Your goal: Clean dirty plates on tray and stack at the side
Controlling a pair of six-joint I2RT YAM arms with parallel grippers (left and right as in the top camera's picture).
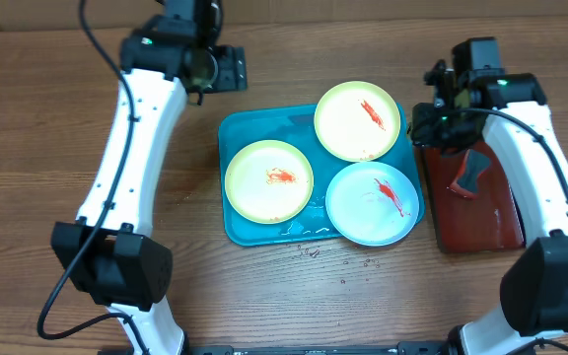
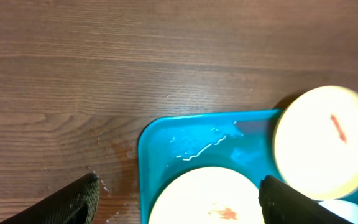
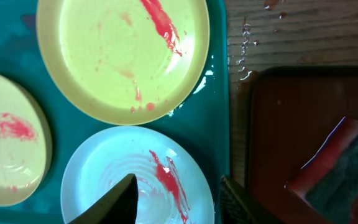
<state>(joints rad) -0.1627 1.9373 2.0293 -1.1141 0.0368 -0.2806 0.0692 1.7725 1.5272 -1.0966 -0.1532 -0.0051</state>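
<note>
The turquoise tray holds three plates, each smeared with red sauce: a yellow-green plate at its left, a yellow-green plate at its far right, and a white plate at its near right. My left gripper is open and empty, high above the tray's far left corner. My right gripper is open and empty beside the far plate, at the tray's right edge. The far plate also shows in the right wrist view.
A dark red tray lies right of the turquoise one, with a sponge on it. The sponge shows in the right wrist view. Water drops lie on the wood in front of the tray.
</note>
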